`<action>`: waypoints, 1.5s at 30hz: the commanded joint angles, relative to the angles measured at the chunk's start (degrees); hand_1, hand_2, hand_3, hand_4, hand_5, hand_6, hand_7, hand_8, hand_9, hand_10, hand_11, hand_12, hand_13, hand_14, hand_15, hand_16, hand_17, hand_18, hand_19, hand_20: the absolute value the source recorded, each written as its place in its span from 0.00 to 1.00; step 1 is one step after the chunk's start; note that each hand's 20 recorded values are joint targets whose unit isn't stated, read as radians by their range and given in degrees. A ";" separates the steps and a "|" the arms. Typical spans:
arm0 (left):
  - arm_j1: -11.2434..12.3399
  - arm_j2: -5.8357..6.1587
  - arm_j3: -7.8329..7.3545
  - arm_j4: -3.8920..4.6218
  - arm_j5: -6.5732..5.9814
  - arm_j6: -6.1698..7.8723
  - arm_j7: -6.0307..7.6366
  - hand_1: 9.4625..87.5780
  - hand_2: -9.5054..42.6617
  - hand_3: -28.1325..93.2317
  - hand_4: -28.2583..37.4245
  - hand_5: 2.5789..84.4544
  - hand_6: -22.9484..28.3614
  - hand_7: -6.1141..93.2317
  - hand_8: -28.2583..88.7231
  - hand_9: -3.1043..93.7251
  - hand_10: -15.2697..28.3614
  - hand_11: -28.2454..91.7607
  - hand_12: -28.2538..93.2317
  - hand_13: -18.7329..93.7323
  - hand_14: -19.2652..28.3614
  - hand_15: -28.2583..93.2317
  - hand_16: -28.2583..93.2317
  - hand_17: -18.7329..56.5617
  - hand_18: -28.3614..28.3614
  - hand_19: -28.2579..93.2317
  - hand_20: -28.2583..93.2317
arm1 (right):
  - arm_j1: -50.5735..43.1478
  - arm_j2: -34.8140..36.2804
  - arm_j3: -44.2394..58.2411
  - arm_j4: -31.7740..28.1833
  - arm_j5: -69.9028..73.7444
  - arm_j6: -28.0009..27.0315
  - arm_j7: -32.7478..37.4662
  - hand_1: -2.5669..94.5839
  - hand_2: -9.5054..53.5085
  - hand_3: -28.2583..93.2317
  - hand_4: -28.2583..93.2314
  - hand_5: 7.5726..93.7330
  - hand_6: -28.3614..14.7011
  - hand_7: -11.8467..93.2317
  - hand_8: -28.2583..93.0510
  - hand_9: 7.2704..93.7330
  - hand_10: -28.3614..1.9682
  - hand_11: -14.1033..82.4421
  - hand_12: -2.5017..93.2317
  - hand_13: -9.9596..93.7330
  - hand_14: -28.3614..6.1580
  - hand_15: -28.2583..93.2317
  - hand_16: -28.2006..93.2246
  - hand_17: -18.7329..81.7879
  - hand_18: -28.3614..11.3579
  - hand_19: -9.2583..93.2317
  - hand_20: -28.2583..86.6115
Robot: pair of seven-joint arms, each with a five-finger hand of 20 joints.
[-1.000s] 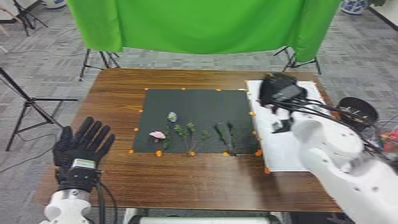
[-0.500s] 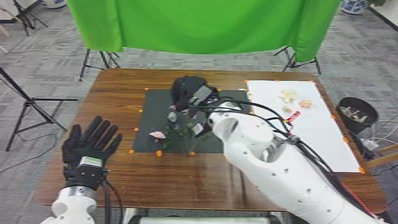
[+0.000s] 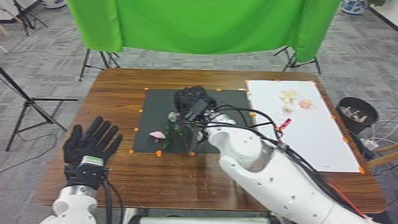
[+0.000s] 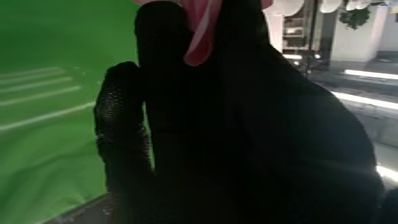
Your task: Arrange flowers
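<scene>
Head view | likely partway | blooms (image 3: 289, 94) on sheet (image 3: 315, 150) | pink bloom (image 3: 157, 135), stems (image 3: 180, 136) unplaced on mat (image 3: 155, 107) | wrist view: right hand (image 4: 284, 110) pinching pink petals (image 4: 204, 37)

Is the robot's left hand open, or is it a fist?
Open: the left hand has its fingers straight and spread apart.

Flowers (image 3: 157, 135) — at least four; white sheet (image 3: 306, 150), one; dark mat (image 3: 231, 95), one; table (image 3: 178, 185), one; bin (image 3: 360, 124), one; green curtain (image 3: 204, 25) — one.
</scene>
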 commanded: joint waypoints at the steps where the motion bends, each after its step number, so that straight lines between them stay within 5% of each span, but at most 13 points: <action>1: -1.17 -0.21 0.82 0.84 0.23 -0.28 -1.26 0.21 0.48 0.81 0.00 0.48 0.65 0.21 0.17 0.39 0.73 0.45 0.32 0.38 0.77 0.58 0.17 0.16 0.77 0.54 0.30 | -0.31 -2.18 -0.84 1.27 -0.68 -0.34 0.85 0.66 0.00 0.84 0.00 0.78 0.73 0.40 0.21 0.92 0.65 0.22 0.43 0.78 0.65 0.50 0.59 0.47 0.25 0.84 0.62; 7: -1.71 -0.10 1.38 0.91 -0.51 0.77 -1.06 0.21 0.48 0.82 0.00 0.48 0.65 0.21 0.17 0.39 0.73 0.45 0.32 0.38 0.77 0.58 0.17 0.16 0.77 0.54 0.30 | -0.68 -2.41 -1.25 1.77 -1.17 -1.02 1.54 0.66 0.00 0.84 0.00 0.77 0.73 0.39 0.21 0.91 0.65 0.22 0.43 0.78 0.64 0.50 0.59 0.47 0.25 0.84 0.62; 10: -1.69 -0.24 1.20 1.36 0.92 -1.00 -2.50 0.21 0.49 0.82 0.00 0.48 0.65 0.21 0.17 0.39 0.73 0.45 0.32 0.38 0.77 0.58 0.17 0.16 0.77 0.54 0.30 | -1.30 -2.70 -0.66 1.29 -1.52 -3.38 1.42 0.66 0.00 0.84 0.00 0.77 0.72 0.38 0.21 0.91 0.65 0.22 0.43 0.78 0.64 0.50 0.59 0.47 0.24 0.84 0.62; 14: -2.08 -0.26 1.07 1.44 0.75 -0.93 -3.00 0.21 0.51 0.82 0.00 0.48 0.65 0.21 0.17 0.39 0.73 0.45 0.32 0.38 0.77 0.58 0.16 0.16 0.77 0.54 0.30 | -2.02 -3.06 -0.10 0.91 -1.39 -6.03 2.09 0.66 0.00 0.83 0.00 0.75 0.73 0.36 0.20 0.89 0.66 0.21 0.40 0.76 0.66 0.48 0.58 0.45 0.24 0.82 0.62; 17: -1.90 -0.20 0.76 1.60 3.25 -2.47 -4.76 0.21 0.51 0.82 0.00 0.48 0.65 0.21 0.17 0.39 0.73 0.44 0.32 0.37 0.77 0.58 0.16 0.16 0.77 0.54 0.30 | -3.09 -3.44 0.30 0.34 -0.95 -7.48 3.68 0.65 0.00 0.81 0.00 0.73 0.74 0.35 0.20 0.87 0.65 0.20 0.39 0.75 0.66 0.47 0.58 0.44 0.24 0.80 0.61; 20: -2.44 -0.55 0.98 1.81 1.99 -3.51 -5.17 0.21 0.50 0.82 0.00 0.47 0.65 0.21 0.17 0.38 0.73 0.44 0.32 0.37 0.76 0.57 0.16 0.16 0.77 0.54 0.30 | -3.83 -3.42 0.28 -0.42 -0.94 -8.14 4.73 0.64 0.00 0.80 0.00 0.70 0.73 0.34 0.19 0.85 0.65 0.21 0.39 0.73 0.65 0.48 0.57 0.44 0.23 0.79 0.61; 25: -2.36 -0.64 0.88 1.86 2.42 -3.45 -5.21 0.22 0.49 0.82 0.00 0.47 0.65 0.20 0.17 0.38 0.73 0.44 0.32 0.37 0.76 0.57 0.17 0.16 0.77 0.54 0.30 | -4.07 -3.01 0.62 -2.52 1.98 -8.44 7.89 0.52 0.00 0.87 0.00 0.63 0.69 0.34 0.10 0.72 0.57 0.41 0.28 0.67 0.56 0.60 0.43 0.42 0.21 0.79 0.61; 34: -1.35 -1.25 0.23 1.91 2.43 -3.53 -4.95 0.22 0.48 0.81 0.00 0.47 0.65 0.20 0.17 0.38 0.73 0.44 0.33 0.37 0.76 0.57 0.17 0.16 0.77 0.54 0.30 | -3.74 -1.55 2.89 -8.06 5.71 -5.57 11.53 0.39 0.00 0.83 0.00 0.48 0.57 0.33 0.11 0.54 0.39 0.62 0.30 0.58 0.40 0.71 0.40 0.39 0.16 0.80 0.61; 37: -1.39 -1.45 0.63 1.69 2.20 -3.73 -4.20 0.22 0.48 0.81 0.00 0.47 0.65 0.20 0.17 0.38 0.73 0.44 0.33 0.37 0.76 0.57 0.17 0.16 0.77 0.54 0.30 | -4.11 1.27 5.48 -10.55 5.71 -5.10 10.99 0.37 0.00 0.76 0.00 0.44 0.55 0.29 0.13 0.51 0.34 0.59 0.29 0.55 0.36 0.71 0.39 0.38 0.15 0.80 0.61; 40: -0.73 -1.10 0.51 1.18 2.24 -4.12 -3.19 0.22 0.48 0.81 0.00 0.47 0.65 0.20 0.17 0.38 0.73 0.44 0.33 0.37 0.76 0.57 0.17 0.16 0.77 0.54 0.30 | -4.78 5.70 9.08 -11.93 4.91 -4.35 13.28 0.29 0.00 0.80 0.00 0.43 0.54 0.27 0.13 0.51 0.32 0.47 0.24 0.54 0.35 0.68 0.37 0.38 0.14 0.80 0.61; 45: 0.95 -0.63 -0.49 0.28 2.68 -4.64 -0.76 0.22 0.47 0.81 0.00 0.46 0.64 0.20 0.17 0.38 0.73 0.43 0.33 0.37 0.76 0.57 0.17 0.16 0.77 0.54 0.30 | -8.39 12.52 19.85 -10.37 13.83 -4.27 11.89 0.27 0.21 0.87 0.00 0.45 0.52 0.26 0.14 0.46 0.30 0.32 0.21 0.51 0.35 0.65 0.36 0.41 0.16 0.83 0.60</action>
